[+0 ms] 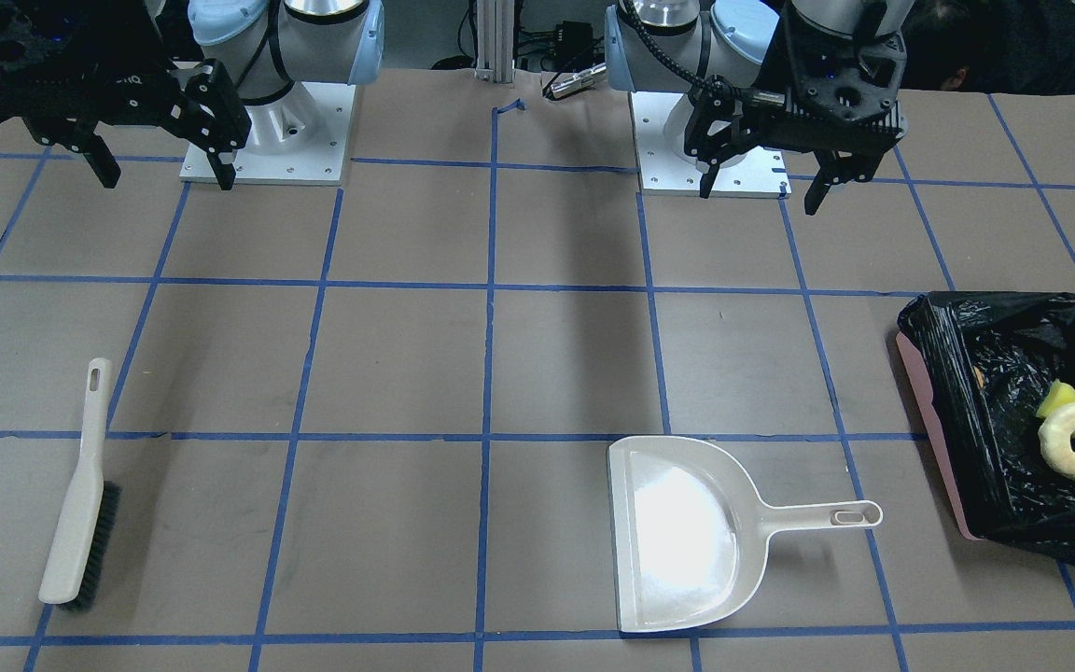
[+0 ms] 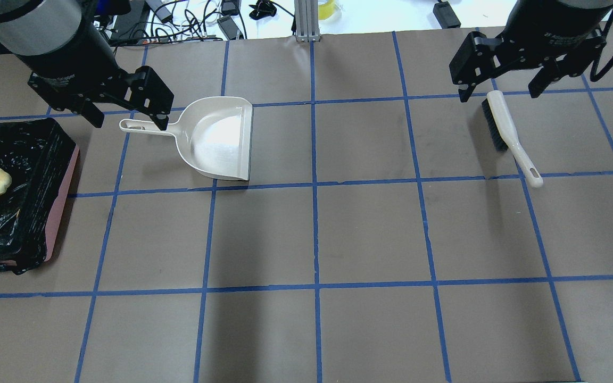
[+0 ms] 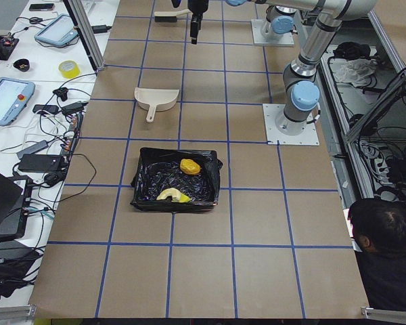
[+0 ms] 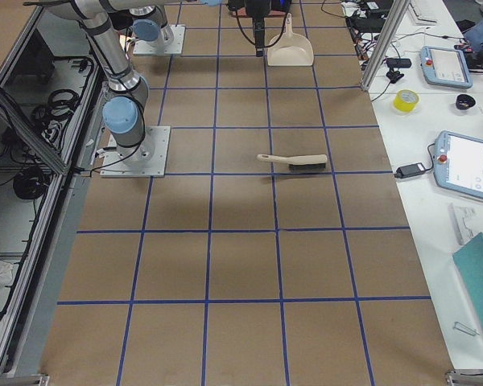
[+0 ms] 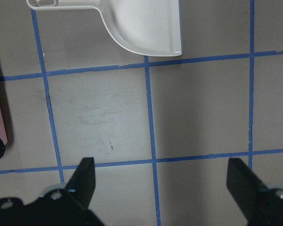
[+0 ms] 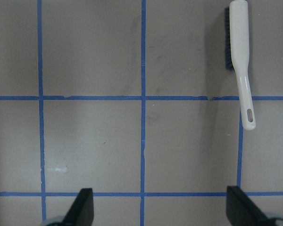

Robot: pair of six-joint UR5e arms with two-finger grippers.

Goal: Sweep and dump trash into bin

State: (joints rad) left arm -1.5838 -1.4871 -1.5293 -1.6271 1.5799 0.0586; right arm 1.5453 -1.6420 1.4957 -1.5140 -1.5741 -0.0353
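The left hand and right hand hang wide open, empty. The crescent slice, sponge block and potato-like lump lie in the bin (job seemingly done); best withdraw upward, clear of dustpan and brush.

A robotics lab, plainly: two arms bolted to plates along one long edge of the table, blue tape gridding its brown cover, teach pendants and tangled cables beyond the opposite edge, an operator seated by a corner
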